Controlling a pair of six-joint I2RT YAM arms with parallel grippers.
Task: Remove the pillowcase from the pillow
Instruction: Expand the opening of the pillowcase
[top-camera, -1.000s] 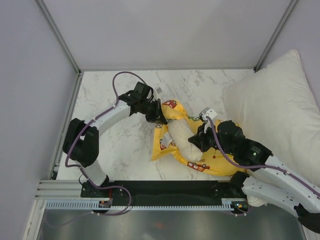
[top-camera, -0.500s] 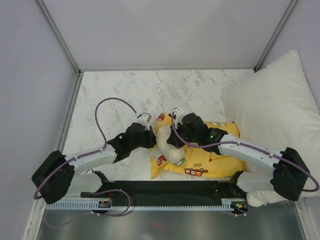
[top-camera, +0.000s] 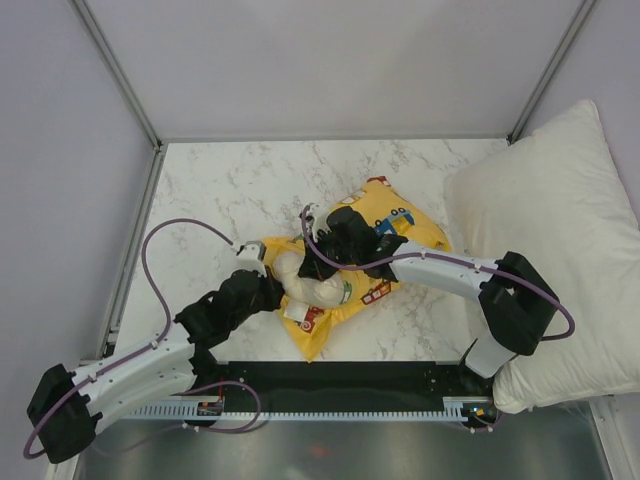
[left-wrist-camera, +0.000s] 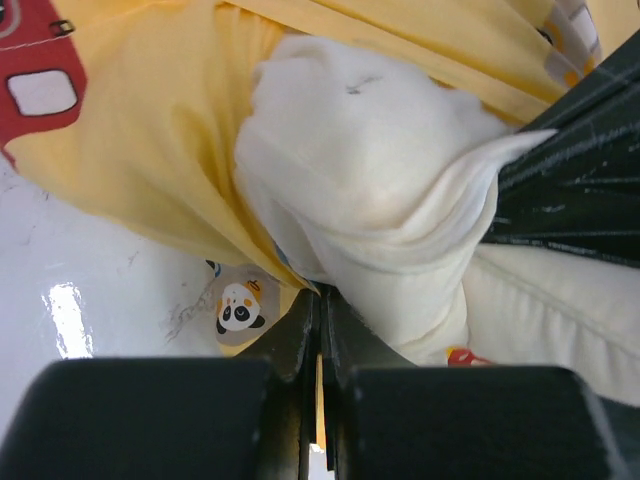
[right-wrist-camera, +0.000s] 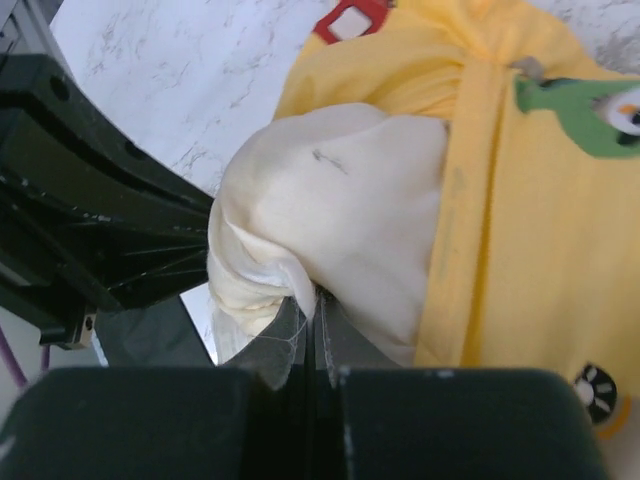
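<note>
Your left gripper (left-wrist-camera: 320, 300) is pinched closed, with what looks like a sliver of the yellow pillowcase (left-wrist-camera: 150, 150) caught between its fingers. Your right gripper (right-wrist-camera: 312, 300) is clamped tight on a fold of the cream pillow (right-wrist-camera: 330, 200). Just beyond both sets of fingertips, the pillow bulges out of the pillowcase opening, and the two grippers sit close together. Farther out, past the right gripper, the rest of the pillowcase lies bunched on the marble table (top-camera: 220, 190). Draw the two grips apart in opposite directions, slowly and low, so neither thin pinch slips.
</note>
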